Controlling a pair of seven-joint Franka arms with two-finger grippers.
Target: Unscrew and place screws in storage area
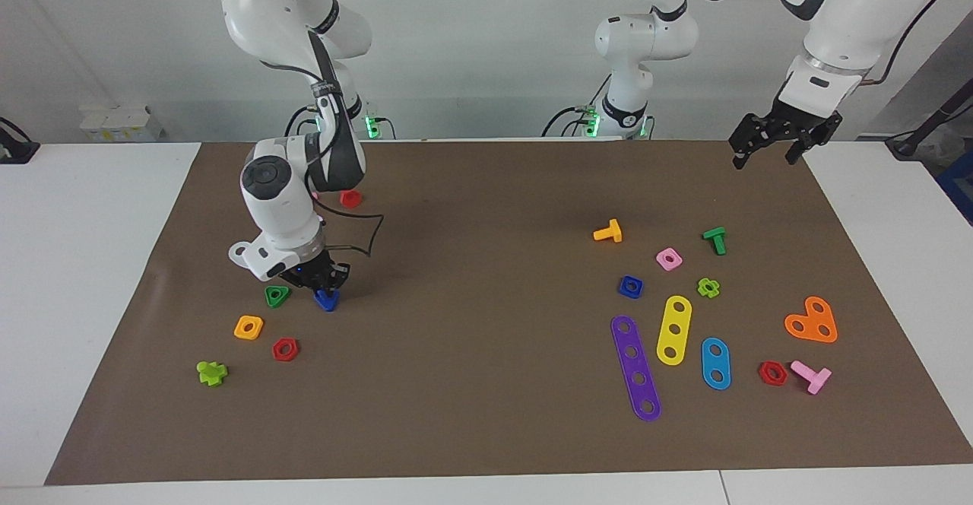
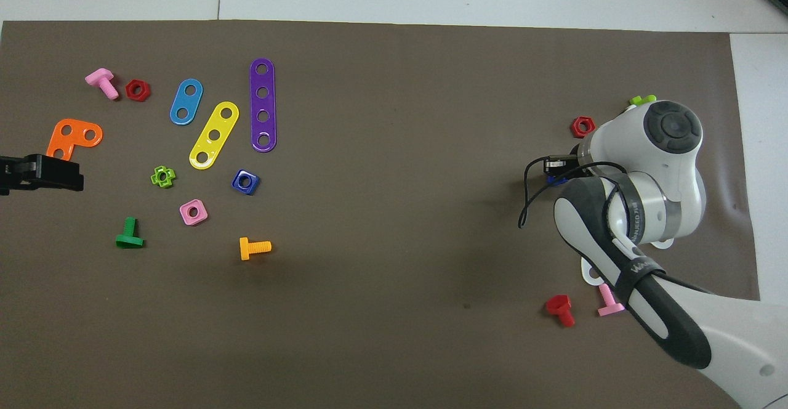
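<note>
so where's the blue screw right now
In the facing view the blue screw is at the right pincer tip, down at the mat toward the right arm's end of the table, beside the green triangular nut.

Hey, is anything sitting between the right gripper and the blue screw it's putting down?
Nothing visible is. The right gripper is right at the blue screw, which is low at the mat beside the green triangular nut. The left gripper waits over the mat's edge, at the left arm's end.
</note>
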